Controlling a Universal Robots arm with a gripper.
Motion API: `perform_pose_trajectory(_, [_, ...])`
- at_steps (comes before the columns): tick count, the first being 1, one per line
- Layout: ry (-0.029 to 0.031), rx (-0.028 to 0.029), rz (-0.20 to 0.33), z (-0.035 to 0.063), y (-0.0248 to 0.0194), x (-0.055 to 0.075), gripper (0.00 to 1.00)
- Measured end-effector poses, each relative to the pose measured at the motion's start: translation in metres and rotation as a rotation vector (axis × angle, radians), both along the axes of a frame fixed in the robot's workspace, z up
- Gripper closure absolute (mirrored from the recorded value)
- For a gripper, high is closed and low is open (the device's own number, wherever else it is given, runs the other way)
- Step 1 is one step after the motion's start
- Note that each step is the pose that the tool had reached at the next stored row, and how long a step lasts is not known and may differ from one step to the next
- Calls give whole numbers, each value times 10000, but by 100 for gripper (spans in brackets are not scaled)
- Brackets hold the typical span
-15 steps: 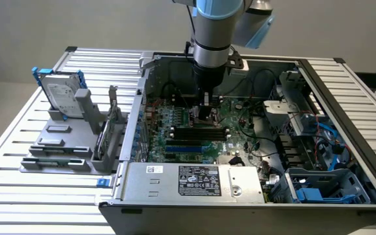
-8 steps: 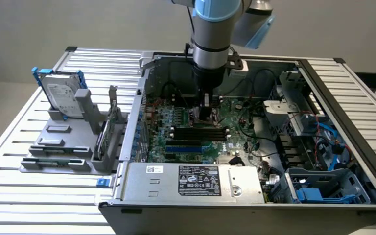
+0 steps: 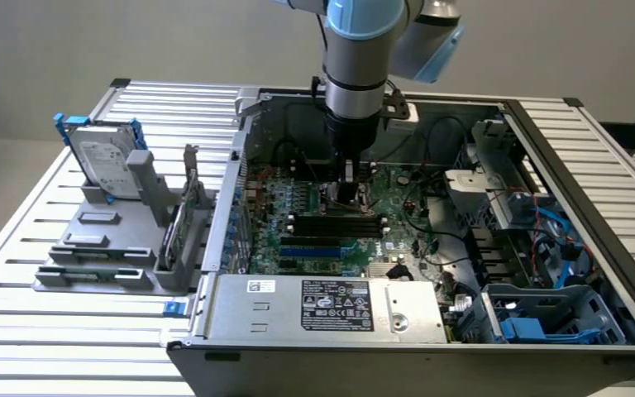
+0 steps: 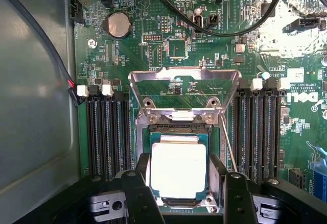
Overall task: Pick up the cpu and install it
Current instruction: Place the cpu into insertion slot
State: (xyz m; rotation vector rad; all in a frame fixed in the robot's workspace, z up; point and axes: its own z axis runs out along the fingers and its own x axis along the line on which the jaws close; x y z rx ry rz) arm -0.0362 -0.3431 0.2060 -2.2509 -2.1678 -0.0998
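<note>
Open computer case point(image 3: 582, 165) on slatted table point(image 3: 75, 347): motherboard point(image 4: 153, 45), coin-cell battery point(image 4: 117, 25), power supply point(image 3: 329, 304). Hard drive point(image 3: 106, 157) upright in grey fixture point(image 3: 97, 248), toward the table's edge at the exterior view's left.

The cpu point(image 4: 179, 170) is a flat square chip with a pale silver top. It lies level, centred on the socket point(image 4: 179, 128).

Soft, even light from above falls bright on the pale slats of the bench point(image 3: 31, 248) in the exterior view and casts hardly any hard shadow, while the inside of the computer case point(image 3: 461, 248) is dimmer, darkest around the motherboard point(image 3: 329, 215) under the arm. In the wrist view the light is harsher: the cpu point(image 4: 179, 170) glares almost to blank white, a patch of the green board shines with mottled reflection, and the end effector point(image 4: 180, 183) shows as near-black shapes.
</note>
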Motion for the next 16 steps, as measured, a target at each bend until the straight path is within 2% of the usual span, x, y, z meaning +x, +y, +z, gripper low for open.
perform_pose_trajectory(4, [-87,-3,2,-21,0,-2,46])
perform_pose_trajectory(16, [-130,-12,41,-61,0,-13,46])
